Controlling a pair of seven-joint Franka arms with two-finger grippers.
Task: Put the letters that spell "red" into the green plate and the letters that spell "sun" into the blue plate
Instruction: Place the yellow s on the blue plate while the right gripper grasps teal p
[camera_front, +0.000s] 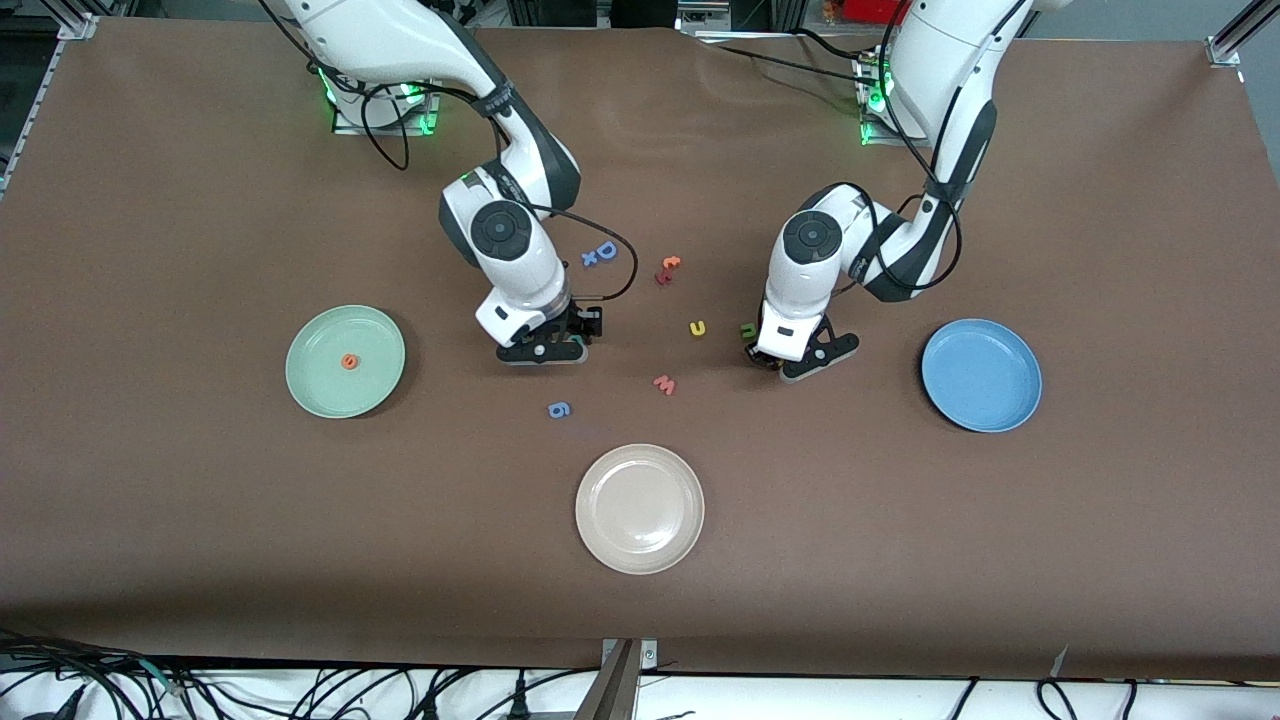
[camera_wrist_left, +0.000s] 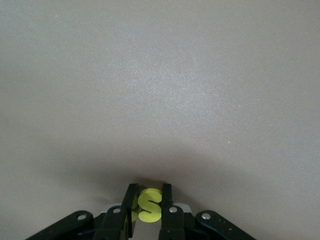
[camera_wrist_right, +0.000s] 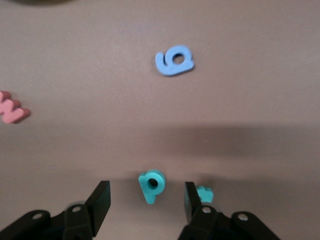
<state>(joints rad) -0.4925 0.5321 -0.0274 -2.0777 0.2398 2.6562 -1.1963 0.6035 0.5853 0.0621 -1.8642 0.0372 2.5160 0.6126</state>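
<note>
Across the brown desk (camera_front: 180, 520) we see three plates: the green plate (camera_front: 310, 385) toward the right arm's end with the orange "e" (camera_front: 349, 362) in it, the blue plate (camera_front: 981, 375) toward the left arm's end, and a beige plate (camera_front: 640, 508) nearest the front camera. Cables run along the desk's edges. Near the middle lie the yellow arch (camera_front: 697, 328), a pink "w" (camera_front: 665, 384), a blue "g" (camera_front: 559, 409), a blue "D" (camera_front: 604, 251) and the dark green arch (camera_front: 747, 329).

Only the left wrist view shows the left gripper (camera_wrist_left: 148, 202) with its jaws clamped on the yellow "s" (camera_wrist_left: 149, 205). Only the right wrist view shows the right gripper (camera_wrist_right: 146, 197), its jaws apart around the teal "d" (camera_wrist_right: 150, 185), not touching it.
</note>
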